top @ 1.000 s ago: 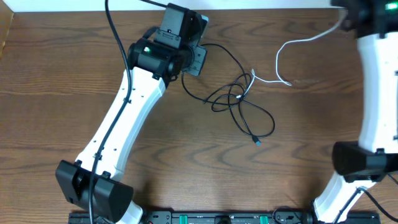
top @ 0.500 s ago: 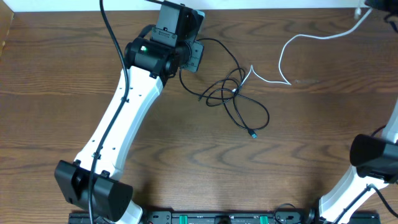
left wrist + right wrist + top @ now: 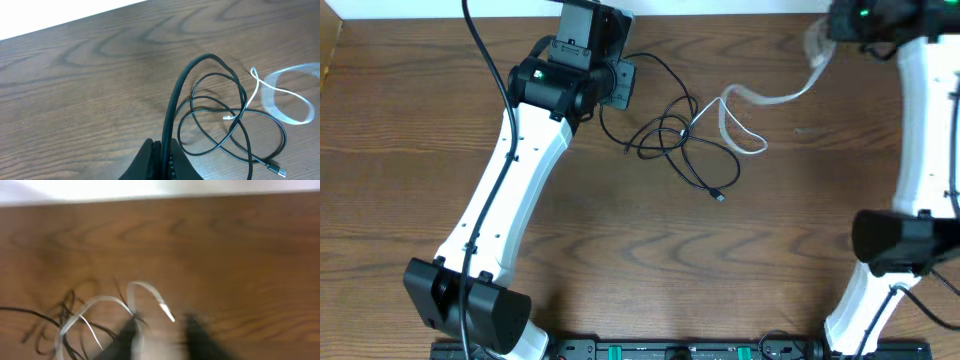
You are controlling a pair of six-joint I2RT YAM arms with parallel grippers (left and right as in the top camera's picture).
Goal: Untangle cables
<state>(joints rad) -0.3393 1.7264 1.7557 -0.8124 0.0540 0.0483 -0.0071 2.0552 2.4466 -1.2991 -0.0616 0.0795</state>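
My left claw [image 3: 162, 150] is clamped tight on the black cable [image 3: 175, 95], whose loops lie tangled mid-bench [image 3: 670, 260]. The white cable [image 3: 765, 98] crosses them and rises toward my right claw [image 3: 161, 337], which is slightly parted. The blur hides any contact.

White cable [image 3: 100, 299] smeared — right gripper [image 3: 161, 340] blurred

The left arm [image 3: 510, 190] is stretched from its base toward the far side, with the wrist turned inward. The left gripper [image 3: 162, 155] is closed, and a black cable [image 3: 172, 100] is pinched between its fingers. The right arm [image 3: 918, 130] is extended almost straight to the far side. The right gripper [image 3: 161, 330] is blurred, but its fingers [image 3: 127, 340] are seen parted.
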